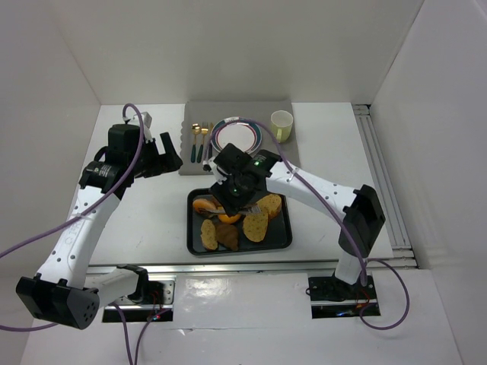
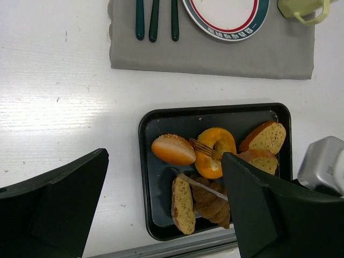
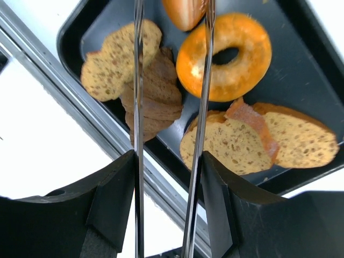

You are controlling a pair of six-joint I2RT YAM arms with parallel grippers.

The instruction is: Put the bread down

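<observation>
A black tray (image 1: 191, 228) holds the bread: a glazed bun (image 2: 173, 149), an orange bagel (image 2: 220, 156), a seeded slice (image 2: 183, 207), a brown croissant (image 2: 212, 201) and two more seeded slices (image 2: 269, 137). My right gripper (image 1: 237, 190) hangs over the tray, holding metal tongs (image 3: 138, 107). The two tong blades stand apart and reach toward the bun (image 3: 185, 12) and bagel (image 3: 236, 70); I cannot tell whether they touch either. My left gripper (image 1: 163, 156) is open and empty, left of the tray and well above the table.
Behind the tray lies a grey placemat (image 1: 194, 163) with a rimmed plate (image 1: 237, 135), cutlery (image 1: 199, 141) and a pale yellow cup (image 1: 281, 125). A metal rail (image 1: 228, 266) runs along the table's near edge. White walls close in both sides.
</observation>
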